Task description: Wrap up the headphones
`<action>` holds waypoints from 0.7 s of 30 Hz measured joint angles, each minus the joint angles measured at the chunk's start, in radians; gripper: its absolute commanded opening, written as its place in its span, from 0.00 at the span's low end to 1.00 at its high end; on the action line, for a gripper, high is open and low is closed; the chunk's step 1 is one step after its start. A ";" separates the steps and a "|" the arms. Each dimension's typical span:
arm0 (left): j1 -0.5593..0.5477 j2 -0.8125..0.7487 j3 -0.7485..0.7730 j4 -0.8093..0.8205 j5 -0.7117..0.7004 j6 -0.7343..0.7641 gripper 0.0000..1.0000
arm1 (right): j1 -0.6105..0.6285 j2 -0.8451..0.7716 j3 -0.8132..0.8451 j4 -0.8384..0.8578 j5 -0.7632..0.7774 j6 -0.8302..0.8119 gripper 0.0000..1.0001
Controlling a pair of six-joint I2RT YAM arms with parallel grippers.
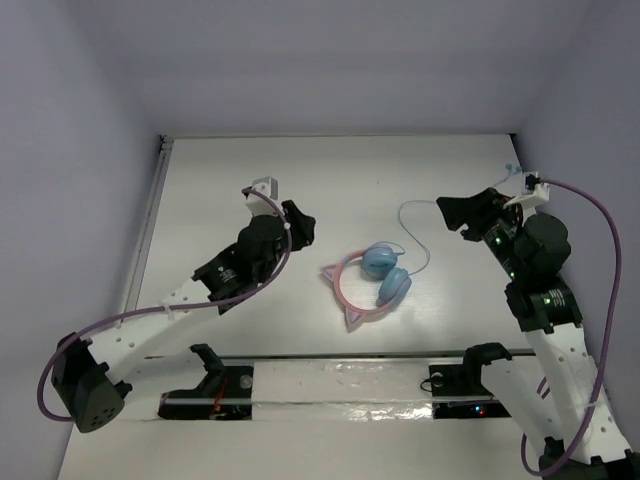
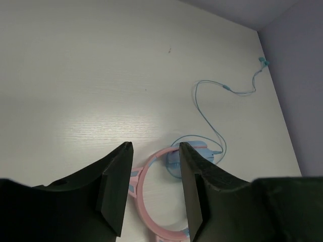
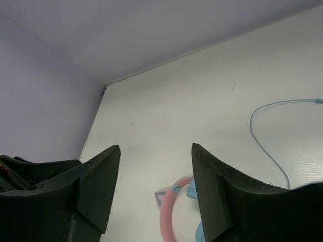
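Observation:
The headphones lie flat in the middle of the white table, with a pink cat-ear headband and two light blue ear cups side by side. Their thin blue cord loops back and runs right to its plug near the far right corner. My left gripper hovers left of them, open and empty. In the left wrist view the headband shows between the fingers of my left gripper. My right gripper hovers right of them over the cord, open and empty. Headband and cord show below it.
Grey walls close in the table at the back and on both sides. A metal rail runs along the table's left edge. A white strip with black mounts lies at the near edge between the arm bases. Purple cables loop off each arm.

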State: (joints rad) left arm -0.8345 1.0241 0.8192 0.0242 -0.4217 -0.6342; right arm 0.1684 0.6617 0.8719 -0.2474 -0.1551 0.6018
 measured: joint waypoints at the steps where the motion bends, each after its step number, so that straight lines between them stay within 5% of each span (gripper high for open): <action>1: -0.002 0.008 0.008 0.002 0.000 -0.002 0.39 | 0.000 0.000 -0.001 0.000 -0.002 0.000 0.58; 5: -0.049 0.044 0.016 -0.003 -0.014 -0.031 0.21 | 0.000 0.002 -0.002 0.000 -0.014 -0.003 0.01; 7: -0.092 0.055 0.016 -0.015 -0.038 -0.056 0.05 | 0.000 0.008 -0.002 0.002 -0.021 0.002 0.00; 9: -0.145 0.063 0.016 -0.035 -0.072 -0.094 0.00 | 0.000 0.014 -0.002 0.002 -0.029 0.004 0.00; 15: -0.357 0.221 0.091 -0.198 -0.239 -0.305 0.00 | 0.000 0.042 -0.003 0.010 -0.047 0.005 0.00; 21: -0.436 0.447 0.189 -0.383 -0.277 -0.506 0.05 | 0.000 0.048 -0.003 0.009 -0.052 0.004 0.02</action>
State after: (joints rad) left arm -1.2709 1.4708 1.0084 -0.3588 -0.6983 -1.1404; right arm 0.1684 0.7097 0.8692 -0.2386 -0.2073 0.6060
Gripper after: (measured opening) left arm 0.003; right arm 0.010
